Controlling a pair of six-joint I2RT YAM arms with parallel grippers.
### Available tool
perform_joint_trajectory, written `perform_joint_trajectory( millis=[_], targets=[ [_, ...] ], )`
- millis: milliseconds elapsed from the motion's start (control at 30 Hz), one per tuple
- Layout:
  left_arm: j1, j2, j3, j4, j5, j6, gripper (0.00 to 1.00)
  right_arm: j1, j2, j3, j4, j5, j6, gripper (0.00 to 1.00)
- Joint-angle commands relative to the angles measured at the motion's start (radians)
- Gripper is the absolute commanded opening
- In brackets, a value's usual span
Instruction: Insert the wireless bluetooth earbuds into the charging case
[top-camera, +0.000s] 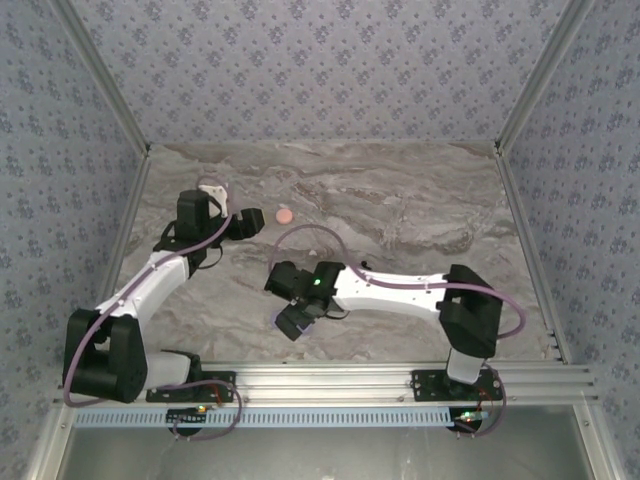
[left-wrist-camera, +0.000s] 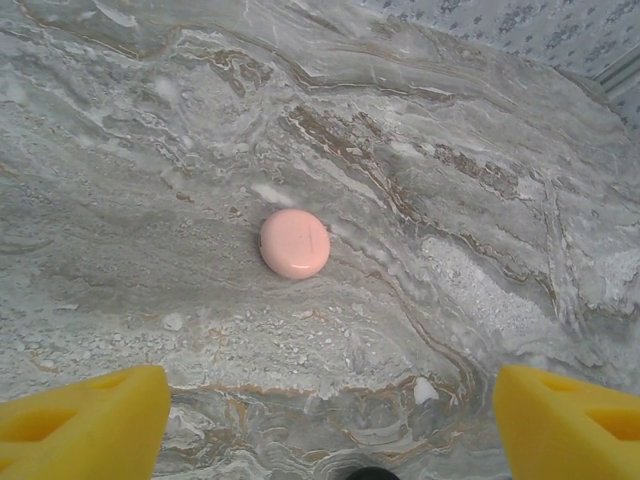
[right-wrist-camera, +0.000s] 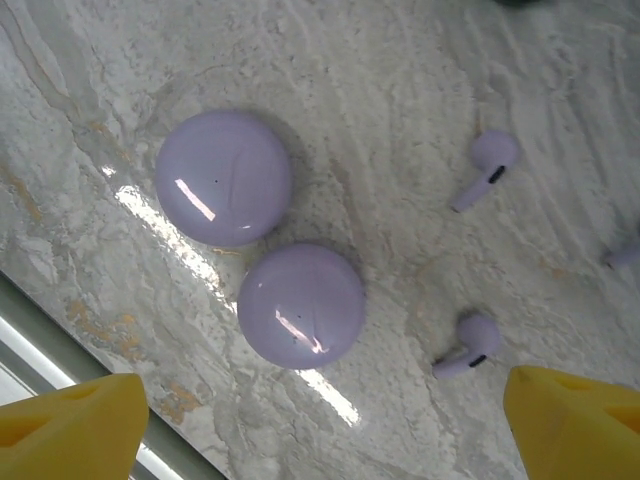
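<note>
Lying diagonal: lavender earbuds (right-wrist-camera: 485, 168), stems lower-left, heads upper-right.

A small lavender shape (right-wrist-camera: 625, 252) is cut by the right wrist view's right edge, and too little shows to identify it. On the right claw (right-wrist-camera: 320, 410) the yellow pads (right-wrist-camera: 70, 425) run off the bottom edge, and likewise on the left claw (left-wrist-camera: 330, 410). From above, the pale pink round disc (top-camera: 285, 215) is too small for detail.
</note>
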Motion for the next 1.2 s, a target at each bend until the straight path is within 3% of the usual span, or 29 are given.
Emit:
perform_joint_trajectory(
  millis=[0, 333, 800, 933, 1167],
  targets=[
    [0.006, -0.040, -0.016, 0.024, -0.026, -0.007, 0.84, 0.011, 0.067, 0.055, -0.078, -0.002, -0.040, 0.91],
    [0.006, -0.051, -0.025, 0.011, -0.034, -0.001, 0.85, 0.006, 0.200, 0.110, -0.082, -0.029, -0.049, 0.81],
    [0.006, -0.057, -0.028, 0.014, -0.030, 0.006, 0.86, -0.019, 0.252, 0.099, -0.065, -0.038, -0.055, 0.60],
    [0.006, -0.065, -0.025, 0.017, -0.019, 0.006, 0.86, -0.027, 0.214, 0.078, -0.051, -0.033, -0.050, 0.52],
    [0.004, -0.079, -0.001, 0.033, 0.087, 0.004, 0.85, -0.050, -0.005, 0.012, -0.019, 0.101, -0.129, 0.49]
  ],
)
